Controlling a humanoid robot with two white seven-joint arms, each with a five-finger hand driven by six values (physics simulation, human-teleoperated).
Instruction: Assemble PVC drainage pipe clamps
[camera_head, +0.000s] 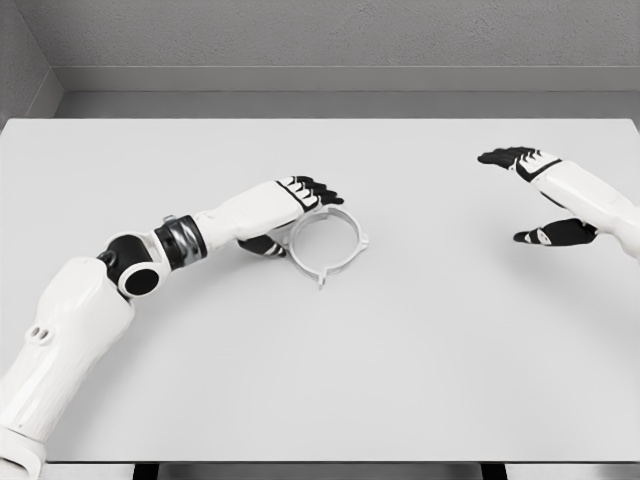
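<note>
A: Starting at the desk's left, what is the left hand doing?

B: Its arm reaches in from the near-left corner toward the middle. The hand sits at the left rim of the clamp, fingers draped over the top of the ring and the thumb low on the outside. It looks closed on the rim, though I can't tell how firm the pinch is.

A: And the clamp itself?

B: Lying flat, about mid-desk, slightly left of centre. It's a thin ring with small tabs at the near side and the right side. I see no pipe or second half anywhere.

A: So the step is securing that ring?

B: I'd judge so. To do it well, pinch the band between thumb and fingers, away from the tabs, and lift level so the thin ring doesn't twist or skate across the smooth surface.

A: The right hand?

B: Well apart, near the right edge, fingers spread, holding nothing. It could steady the far rim if needed.
</note>
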